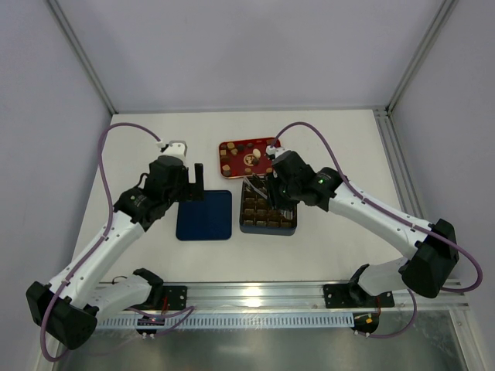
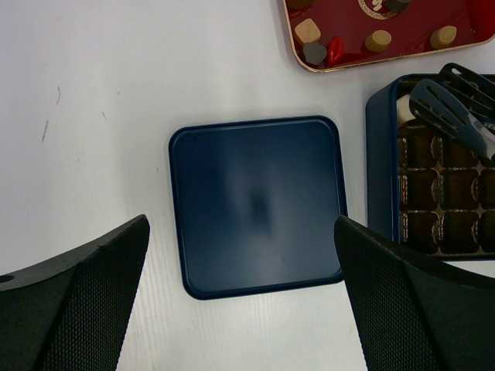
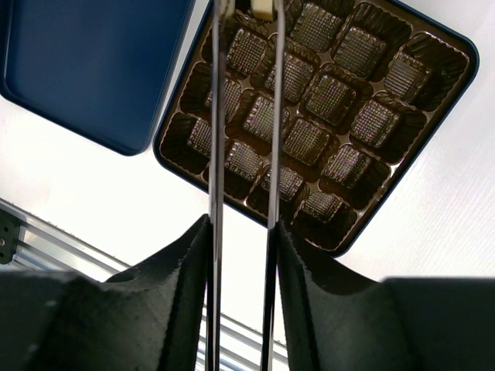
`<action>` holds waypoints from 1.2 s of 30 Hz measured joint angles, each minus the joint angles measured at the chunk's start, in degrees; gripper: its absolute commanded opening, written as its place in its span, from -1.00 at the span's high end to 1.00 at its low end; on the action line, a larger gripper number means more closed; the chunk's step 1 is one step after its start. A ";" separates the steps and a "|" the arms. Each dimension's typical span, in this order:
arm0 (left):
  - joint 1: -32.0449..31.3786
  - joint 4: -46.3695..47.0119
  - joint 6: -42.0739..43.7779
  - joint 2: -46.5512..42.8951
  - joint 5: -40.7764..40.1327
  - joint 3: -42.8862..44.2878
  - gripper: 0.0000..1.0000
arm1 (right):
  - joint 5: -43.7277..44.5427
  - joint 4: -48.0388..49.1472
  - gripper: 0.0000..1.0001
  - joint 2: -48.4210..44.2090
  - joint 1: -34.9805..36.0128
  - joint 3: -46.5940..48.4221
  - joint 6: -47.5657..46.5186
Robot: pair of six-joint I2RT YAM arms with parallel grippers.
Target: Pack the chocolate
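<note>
Left of lid: bare table (image 1: 139,147), wide and open.
Lid top: blue lid (image 2: 255,205) lies flat; left gripper (image 1: 190,182) hangs above it, jaws spread wide.
Lid-to-box gap: a narrow strip of table beside the gridded box (image 2: 380,162).
Box: right gripper (image 1: 267,192) holds thin metal blades (image 3: 276,116) over the left cells, either side of a whitish chocolate piece (image 3: 263,9) in a corner cell; the remaining cells are open from above.
Far side: red tray (image 2: 348,19) just beyond the box, its right end under the right wrist.
Near edge: rail (image 1: 271,294) and arm bases.
</note>
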 measured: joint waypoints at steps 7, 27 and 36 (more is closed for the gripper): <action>0.00 0.00 0.00 0.00 0.00 0.00 -0.99 | -0.02 0.00 0.17 0.02 0.00 0.00 -0.02; 0.00 0.00 0.00 0.00 0.00 0.00 -0.99 | -0.52 -0.20 0.16 8.81 -7.78 13.44 -4.61; 0.00 0.00 0.00 0.00 -0.02 0.00 -0.99 | -2.69 0.42 0.17 19.82 -11.74 16.68 -6.43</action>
